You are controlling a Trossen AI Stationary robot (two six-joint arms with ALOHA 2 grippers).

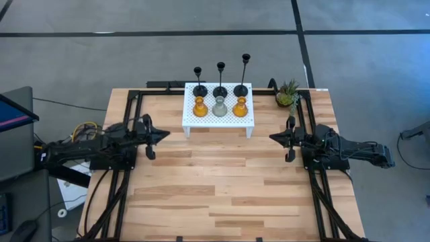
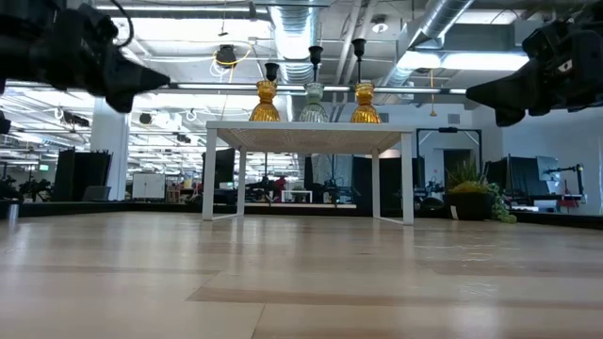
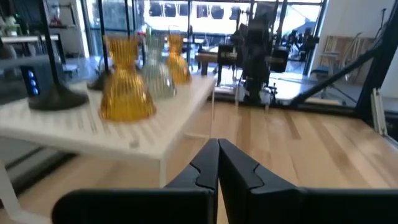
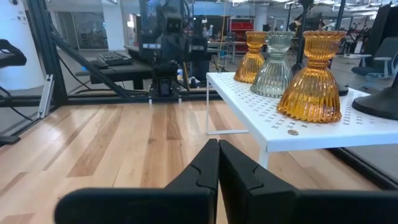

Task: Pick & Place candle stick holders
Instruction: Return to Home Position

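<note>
Six candle stick holders stand by their bases on a white perforated stand (image 1: 218,117) at the table's far middle. Three thin black ones (image 1: 220,91) form the far row. Two amber glass ones (image 1: 199,106) (image 1: 240,106) flank a grey-green one (image 1: 220,107) in the near row. My left gripper (image 1: 166,134) is shut and empty, left of the stand's near left corner. My right gripper (image 1: 271,137) is shut and empty, right of the stand's near right corner. Both hover above the table.
A small potted green plant (image 1: 287,94) stands at the table's far right, beside the stand. Bare wooden table (image 1: 222,181) spreads between and in front of the two arms. Black frame rails (image 1: 127,181) run along the table's left and right sides.
</note>
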